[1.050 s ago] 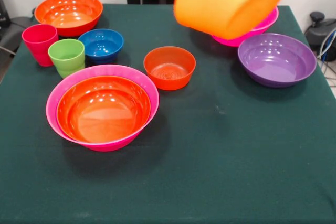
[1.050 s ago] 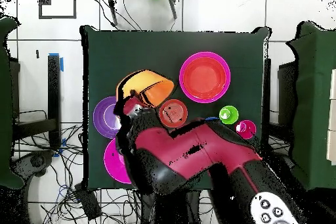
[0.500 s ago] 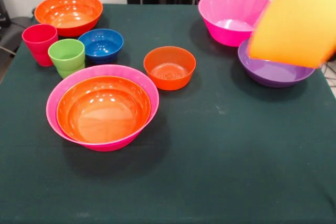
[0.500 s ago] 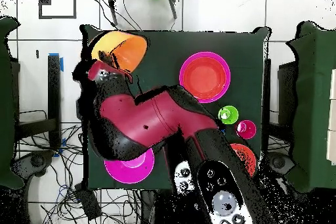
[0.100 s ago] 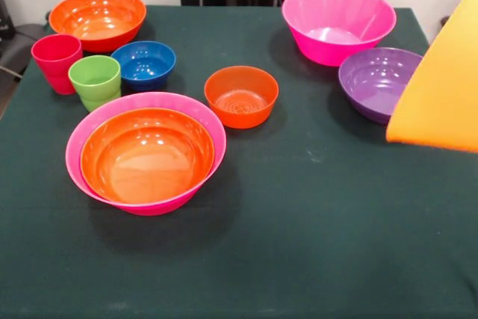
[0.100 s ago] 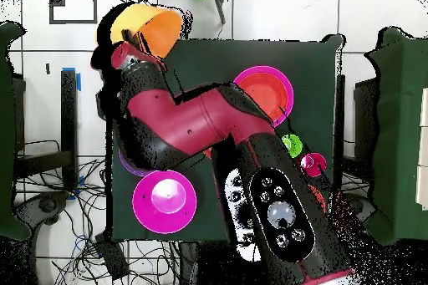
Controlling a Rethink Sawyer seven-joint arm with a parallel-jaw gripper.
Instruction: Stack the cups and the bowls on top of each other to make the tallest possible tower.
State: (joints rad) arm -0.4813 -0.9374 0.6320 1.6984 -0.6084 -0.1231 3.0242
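So right now we've got the big light orange bowl up in the air, tipped over hard on its side, well off to one side of the tower. The tower is just the red-orange bowl sitting inside the big magenta bowl, and that's our landmark for everything. In the overhead view the arm stretches out past the edge of the surface, and the orange bowl hangs at its end, out by the top left corner of the cloth. The tool itself is tucked behind the bowl's rim, so we can't tell how it's set, though the bowl is clearly hanging off the end of the arm.

The thing that matters: the tower lies across the surface from the carried bowl, with the small orange-red bowl sitting between them. We'd guess the bowl needs levelling out, mouth up, before it goes anywhere near the tower.
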